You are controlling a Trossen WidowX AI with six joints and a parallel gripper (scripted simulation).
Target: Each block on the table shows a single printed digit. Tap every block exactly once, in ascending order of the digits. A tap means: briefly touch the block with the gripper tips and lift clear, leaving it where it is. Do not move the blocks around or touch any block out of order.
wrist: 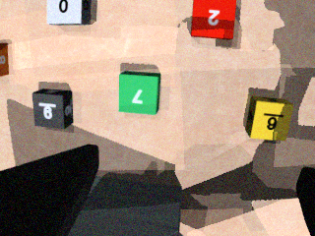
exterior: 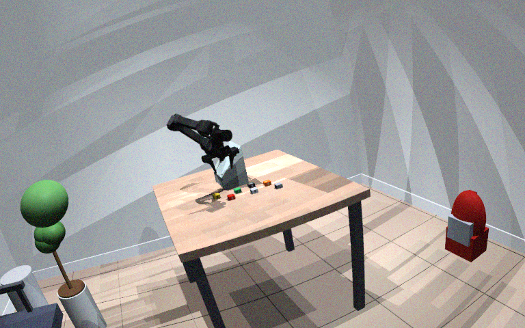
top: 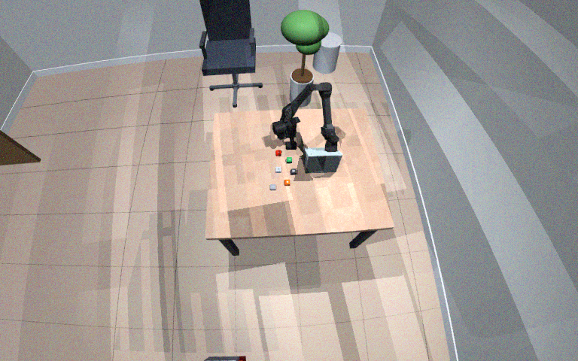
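Several small digit blocks lie on the wooden table [top: 255, 213] [exterior: 271, 216]. In the wrist view I read a white 0 block [wrist: 66, 4] [top: 278, 169] [exterior: 253, 190], a red 2 block [wrist: 213, 16] [top: 278, 153] [exterior: 231, 197], a green 7 block [wrist: 140, 93] [top: 289, 159] [exterior: 237, 189], and a yellow block with an underlined 6 or 9. A dark block [wrist: 53, 108] [top: 293, 171] [exterior: 251, 184] shows an underlined 6 or 9. An orange block [top: 287, 182] [exterior: 266, 182] and a grey block [top: 272, 186] [exterior: 278, 185] lie farther off. My gripper [top: 290, 144] [exterior: 222, 164] [wrist: 200, 168] is open and empty, hanging above the table near the yellow block.
The arm's grey base box [top: 323, 160] [exterior: 232, 173] stands right beside the blocks. Off the table are an office chair [top: 229, 50], a potted plant [top: 303, 42] [exterior: 46, 220], a grey cylinder [top: 327, 53] and a red object [exterior: 467, 226] on the floor.
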